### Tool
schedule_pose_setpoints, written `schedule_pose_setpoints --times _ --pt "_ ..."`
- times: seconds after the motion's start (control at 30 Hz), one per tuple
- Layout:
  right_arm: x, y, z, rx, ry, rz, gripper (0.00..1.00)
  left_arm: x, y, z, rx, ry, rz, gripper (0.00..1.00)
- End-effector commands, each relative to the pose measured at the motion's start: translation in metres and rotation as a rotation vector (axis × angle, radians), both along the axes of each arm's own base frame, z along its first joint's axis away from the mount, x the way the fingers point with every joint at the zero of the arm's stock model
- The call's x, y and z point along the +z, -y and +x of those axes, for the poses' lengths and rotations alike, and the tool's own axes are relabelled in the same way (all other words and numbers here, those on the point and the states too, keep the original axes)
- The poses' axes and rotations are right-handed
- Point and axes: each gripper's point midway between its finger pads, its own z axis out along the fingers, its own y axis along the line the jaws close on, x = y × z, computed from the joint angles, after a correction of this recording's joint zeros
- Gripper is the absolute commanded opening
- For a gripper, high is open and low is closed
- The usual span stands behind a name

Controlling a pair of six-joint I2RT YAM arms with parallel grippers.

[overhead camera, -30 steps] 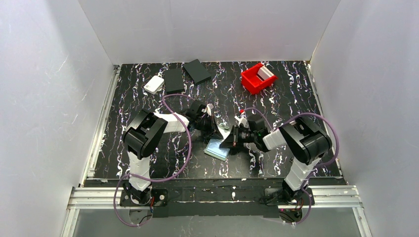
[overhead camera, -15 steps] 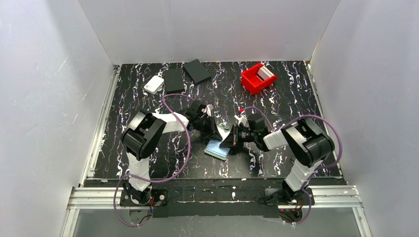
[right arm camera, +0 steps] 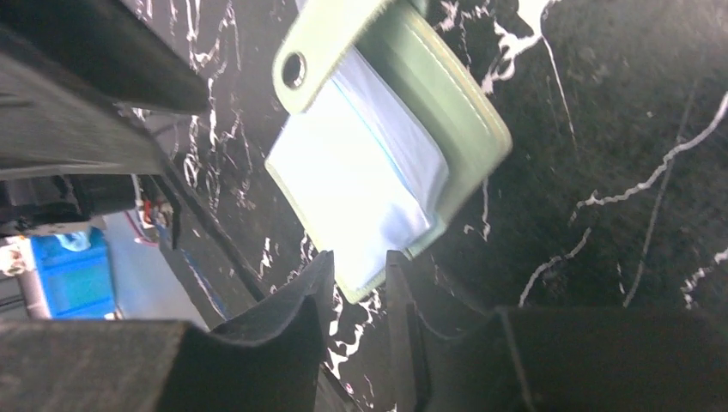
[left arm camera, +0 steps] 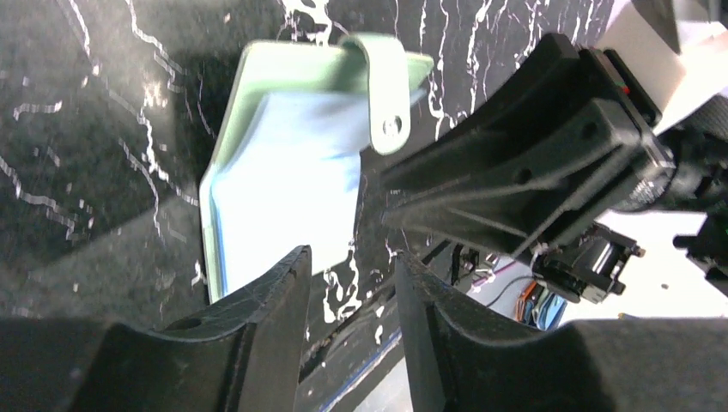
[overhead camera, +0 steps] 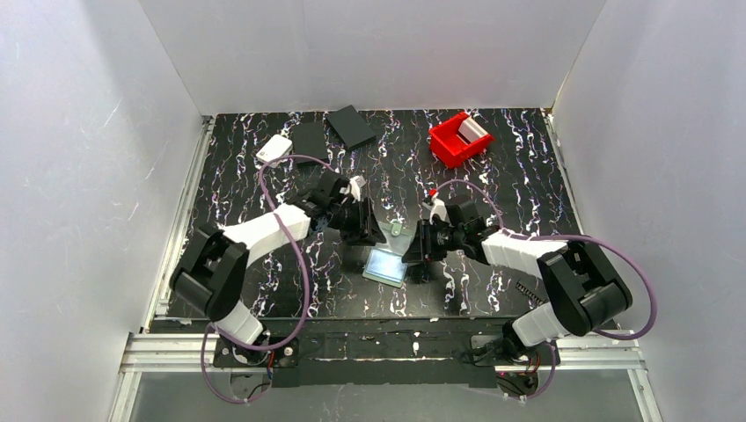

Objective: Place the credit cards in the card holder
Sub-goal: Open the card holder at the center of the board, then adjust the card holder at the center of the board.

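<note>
Sage-green card holder (overhead camera: 385,265) – lying open, pale blue pockets up, snap tab at far edge, mid-table (overhead camera: 528,189)

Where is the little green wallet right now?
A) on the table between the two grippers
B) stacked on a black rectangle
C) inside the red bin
A: the card holder lies open on the table, between the left gripper and the right gripper.

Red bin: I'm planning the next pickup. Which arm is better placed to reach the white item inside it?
Right, probably: the red bin sits far right, beyond the right gripper; the left gripper stands left of the card holder, on the other side.
</note>
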Motion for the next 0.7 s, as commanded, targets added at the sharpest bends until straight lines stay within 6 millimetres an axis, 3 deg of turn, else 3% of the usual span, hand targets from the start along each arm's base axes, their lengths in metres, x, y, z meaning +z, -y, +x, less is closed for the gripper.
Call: schedule_pose_setpoints --times 0.0,0.13,0.2,0.3,0.47,0.6,0.67 --pt "-0.015 0.018 -0.015 0.020 0.006 -0.087 0.40 0.009 -0.021 -0.023 -0.006 0.009 0.017 0.41" --pt "-0.024 0.015 -0.021 -0.008 -0.019 -0.070 0.44 0.008 -0.034 -0.043 0.002 0.002 0.015 0.43" --pt "-0.026 0.004 -0.025 -0.007 -0.026 -0.050 0.44 0.007 -0.043 -0.052 0.010 0.001 0.028 0.44" --pt "-0.021 -0.025 -0.032 0.001 -0.027 0.004 0.44 0.009 -0.056 -0.063 0.031 0.014 0.051 0.45" --pt "0.006 -0.090 -0.044 0.021 0.000 0.153 0.47 0.029 -0.076 -0.074 0.076 0.086 0.067 0.50" --pt "0.022 -0.117 -0.036 0.033 0.018 0.228 0.52 0.035 -0.091 -0.079 0.111 0.123 0.098 0.54" --pt "0.022 -0.121 -0.036 0.065 0.018 0.213 0.53 0.034 -0.093 -0.082 0.116 0.121 0.099 0.56"
